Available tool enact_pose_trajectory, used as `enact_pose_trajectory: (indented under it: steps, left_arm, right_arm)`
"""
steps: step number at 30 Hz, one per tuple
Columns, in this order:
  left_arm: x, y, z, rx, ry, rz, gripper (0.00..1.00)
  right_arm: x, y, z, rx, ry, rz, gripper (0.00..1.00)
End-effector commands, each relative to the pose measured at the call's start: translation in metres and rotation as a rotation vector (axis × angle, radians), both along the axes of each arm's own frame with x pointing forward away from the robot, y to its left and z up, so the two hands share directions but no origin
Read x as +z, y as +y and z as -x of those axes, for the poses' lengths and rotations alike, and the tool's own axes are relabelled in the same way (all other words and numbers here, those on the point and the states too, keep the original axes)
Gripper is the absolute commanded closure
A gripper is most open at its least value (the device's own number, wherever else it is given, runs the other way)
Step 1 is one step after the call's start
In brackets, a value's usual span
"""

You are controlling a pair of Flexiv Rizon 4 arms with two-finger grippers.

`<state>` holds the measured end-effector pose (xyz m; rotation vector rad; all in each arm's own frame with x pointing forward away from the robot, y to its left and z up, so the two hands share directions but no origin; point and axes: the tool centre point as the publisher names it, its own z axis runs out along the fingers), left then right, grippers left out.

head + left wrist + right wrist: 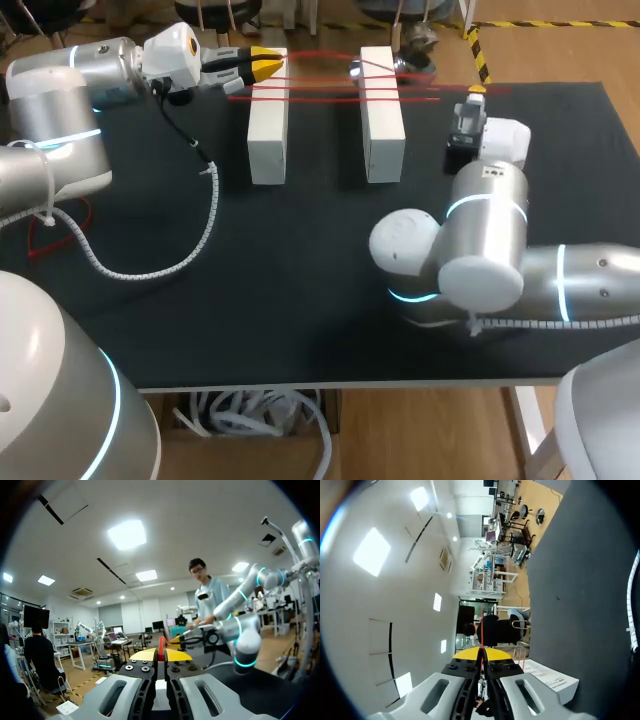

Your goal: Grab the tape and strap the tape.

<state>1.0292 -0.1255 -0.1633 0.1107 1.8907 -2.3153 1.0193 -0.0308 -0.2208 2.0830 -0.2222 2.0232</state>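
The red tape (325, 98) runs as several thin strands across the far ends of the left white block (267, 140) and the right white block (382, 130), which stand side by side but apart on the black table (300, 300). The left gripper (265, 66) sits at the far end of the left block. Its wrist view shows the yellow tips pressed together with a red strand pinched between them. The right gripper (477, 90) is out beyond the right block, and its tips are likewise closed on a red strand that leads away ahead of them. The step in hand looks like laying another turn around the two blocks. To do it well, the left arm should probably act as a fixed anchor while the right carries its end round the block's outer face, with just enough pull to keep the strand straight (too much could drag the blocks together or tip them). Each new turn should lie beside the others rather than crossing them, and neither pinch should loosen.
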Motion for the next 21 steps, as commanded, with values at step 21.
enact_pose_trajectory:
  steps: [21]
  left_arm:
    - [-0.001, 0.000, 0.000, 0.001, -0.001, 0.002, 1.00]
  right_arm:
    - [0.023, 0.011, 0.003, 0.072, -0.039, 0.251, 1.00]
